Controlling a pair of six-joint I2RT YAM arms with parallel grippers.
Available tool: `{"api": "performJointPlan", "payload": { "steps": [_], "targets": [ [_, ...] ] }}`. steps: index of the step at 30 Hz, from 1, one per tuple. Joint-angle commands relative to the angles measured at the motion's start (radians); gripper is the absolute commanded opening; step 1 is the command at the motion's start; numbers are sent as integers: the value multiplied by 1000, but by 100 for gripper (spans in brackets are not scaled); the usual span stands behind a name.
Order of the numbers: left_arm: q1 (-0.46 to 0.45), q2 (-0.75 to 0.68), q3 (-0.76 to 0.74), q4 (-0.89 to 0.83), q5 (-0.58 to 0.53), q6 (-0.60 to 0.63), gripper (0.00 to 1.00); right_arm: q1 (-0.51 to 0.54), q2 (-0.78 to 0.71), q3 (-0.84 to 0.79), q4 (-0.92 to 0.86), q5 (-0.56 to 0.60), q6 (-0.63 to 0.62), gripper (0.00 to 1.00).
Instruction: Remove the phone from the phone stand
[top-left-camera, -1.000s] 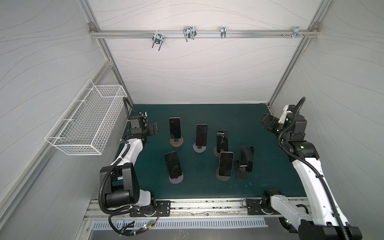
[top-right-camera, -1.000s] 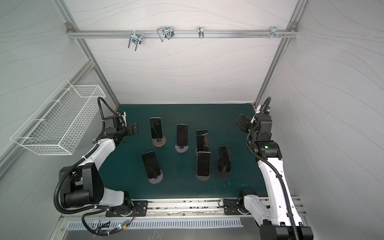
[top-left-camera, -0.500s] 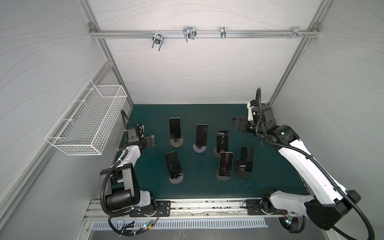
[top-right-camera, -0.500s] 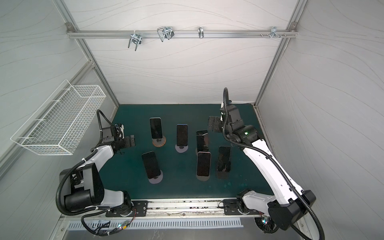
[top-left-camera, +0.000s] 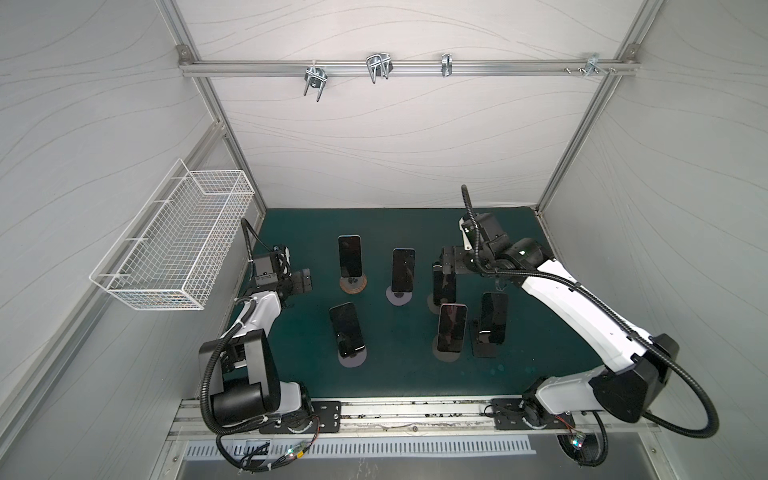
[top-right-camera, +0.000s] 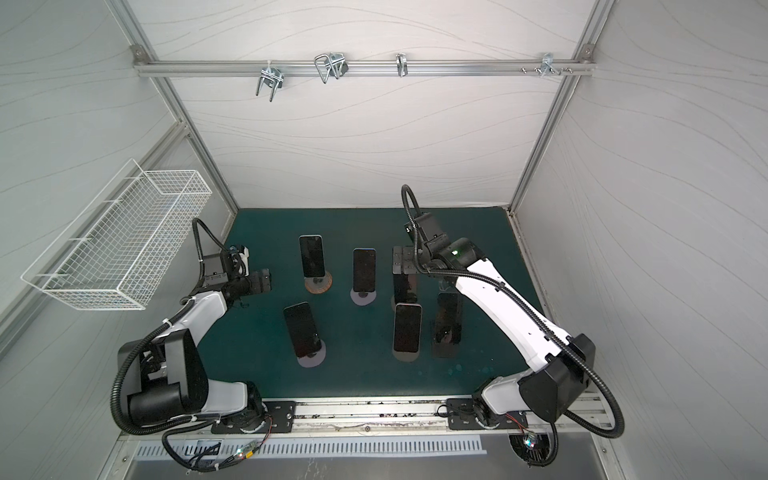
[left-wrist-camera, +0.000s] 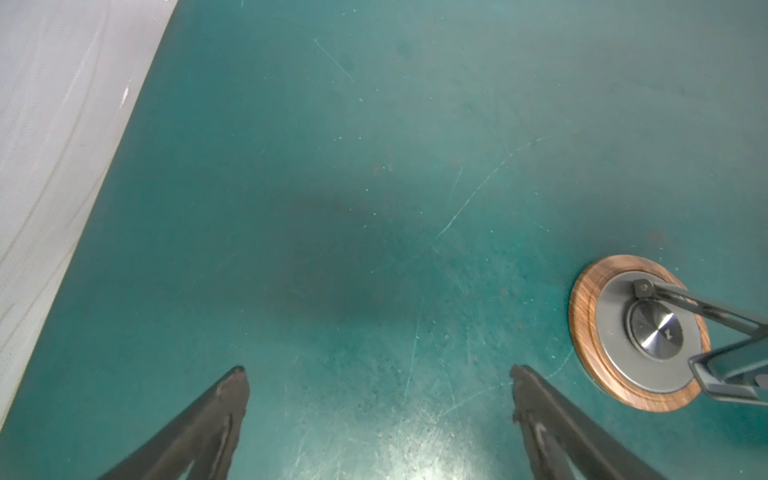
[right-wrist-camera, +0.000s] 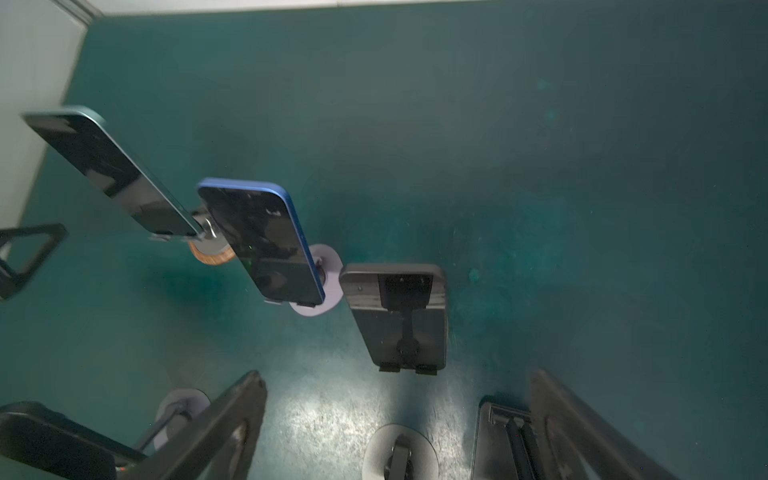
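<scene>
- Here, the right jaws are held wide and empty; the phone (right-wrist-camera: 434, 328), propped on its phone stand (right-wrist-camera: 406, 291), is seen just ahead of their tips.
- The left jaws are spread wide over bare table (left-wrist-camera: 374, 166).

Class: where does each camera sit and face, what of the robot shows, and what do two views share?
Top views: high in front, facing down at the green mat; both arms.
Left wrist: over the mat, facing down at the wood-rimmed stand; open left fingers.
Right wrist: also over the mat, facing down at the blue phone; open right fingers.
Shared: the wood-rimmed stand.
</scene>
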Motion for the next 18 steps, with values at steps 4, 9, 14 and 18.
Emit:
{"api": "performJointPlan", "payload": {
  "steps": [4,9,14,18],
  "targets": [
    [3,10,30,19,22,20,100,31,36,-29,3,10,40,99],
    [4,17,36,13,25,23,100,45,62,-65,47,46,54,99],
    [2,21,40,12,22,21,100,44,101,-81,83,73,66,99],
    [3,30,47,5,18,19,100,45,127,-94,121,80,75,99]
  ]
}}
